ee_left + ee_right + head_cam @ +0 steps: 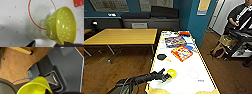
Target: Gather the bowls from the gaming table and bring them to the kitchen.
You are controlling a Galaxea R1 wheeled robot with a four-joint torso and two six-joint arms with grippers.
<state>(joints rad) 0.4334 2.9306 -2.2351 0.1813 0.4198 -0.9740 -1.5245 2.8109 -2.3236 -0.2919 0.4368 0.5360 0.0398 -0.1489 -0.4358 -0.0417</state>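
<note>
Nearest to you in the head view is the left arm, reaching in over the near end of the gaming table, with the left gripper right at the yellow-green bowl. That bowl sits on the white top close to the near edge, on the side toward the wooden table. In the left wrist view the same bowl is tipped well over, its open mouth turned sideways rather than straight up, its perforated inside facing the camera and a small lug handle on the outer wall. Two dark finger tips stand spread at either side of it, so you can judge the jaws as wide; whether they touch the rim I cannot tell. It is a round thing with no real long axis; what matters is which way the mouth faces. Judge it light, stiff and rather slick plastic, likely to skid or roll if you nudge it, so take it across the rim or wall beside the handle. A thin red circle is marked on the white top just beside it. In the right wrist view a yellow cup-like object sits close at the right gripper, but you cannot tell the state of those jaws. Colourful game boxes lie farther along the top.
</note>
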